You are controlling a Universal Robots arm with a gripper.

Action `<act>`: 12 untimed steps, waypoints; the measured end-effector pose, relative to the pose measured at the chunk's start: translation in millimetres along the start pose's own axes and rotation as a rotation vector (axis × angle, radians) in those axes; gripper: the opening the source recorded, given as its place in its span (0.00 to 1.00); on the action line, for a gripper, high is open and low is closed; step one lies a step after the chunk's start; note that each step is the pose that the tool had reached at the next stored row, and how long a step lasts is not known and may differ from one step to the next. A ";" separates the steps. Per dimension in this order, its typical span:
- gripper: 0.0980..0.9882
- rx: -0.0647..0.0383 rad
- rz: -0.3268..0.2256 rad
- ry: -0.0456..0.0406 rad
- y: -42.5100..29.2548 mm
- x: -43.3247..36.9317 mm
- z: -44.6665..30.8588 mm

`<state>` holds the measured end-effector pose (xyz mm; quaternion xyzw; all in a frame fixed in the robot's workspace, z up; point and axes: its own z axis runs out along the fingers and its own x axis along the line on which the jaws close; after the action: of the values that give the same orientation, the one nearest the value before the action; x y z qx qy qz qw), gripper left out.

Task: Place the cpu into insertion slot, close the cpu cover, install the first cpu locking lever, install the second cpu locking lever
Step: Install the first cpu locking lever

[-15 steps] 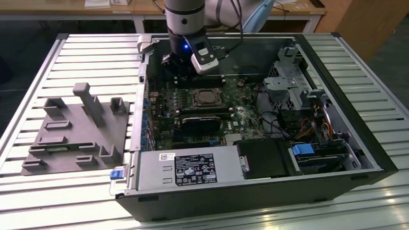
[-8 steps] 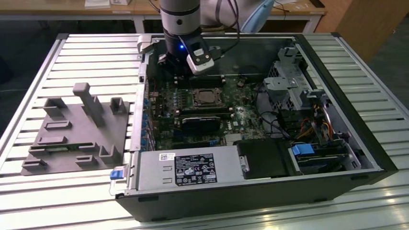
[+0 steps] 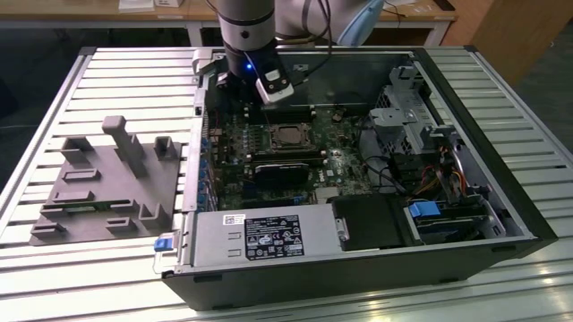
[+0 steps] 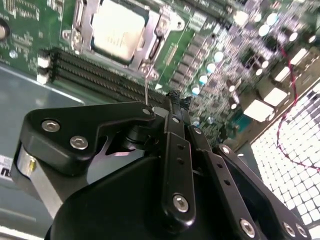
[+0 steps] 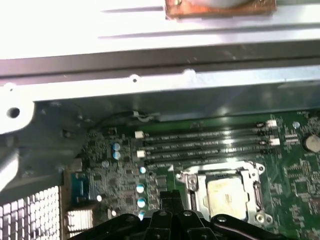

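We are logging a slatted worktop (image 3: 117, 80) carrying an open computer case (image 3: 358, 275), with a grey moulded fixture (image 3: 107, 181) lying beside it on the exterior view's left. The arm (image 3: 243, 27) is reaching down into the case over the motherboard (image 3: 345, 164). The gripper (image 4: 176, 98) is hanging near the socket (image 3: 288, 127), its fingers clenched together and gripping nothing. The frame-shaped cover (image 4: 85, 30) is lying flat around the chip (image 4: 119, 30), which is sitting in the socket. A thin metal lever (image 4: 145, 85) is sticking up at the socket's corner, close to the fingertips; whether they are touching we cannot tell.
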<state>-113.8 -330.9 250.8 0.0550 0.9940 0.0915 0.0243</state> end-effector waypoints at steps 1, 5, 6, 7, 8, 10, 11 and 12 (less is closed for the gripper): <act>0.01 -0.012 0.001 0.0012 0.0 0.4 0.0; 0.01 -0.057 0.003 0.0061 -0.2 1.7 -0.1; 0.01 -0.065 0.004 0.0068 -0.3 2.0 -0.1; 0.01 -0.073 0.004 0.0077 -0.3 2.4 -0.2; 0.01 -0.080 0.005 0.0086 -0.3 2.7 -0.2; 0.01 -0.097 0.006 0.0104 -0.4 3.3 -0.2; 0.01 -0.108 0.006 0.0115 -0.4 3.5 -0.2; 0.01 -0.118 0.007 0.0124 -0.4 3.5 -0.2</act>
<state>-117.3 -330.9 250.7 0.0564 0.9868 0.1502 0.0211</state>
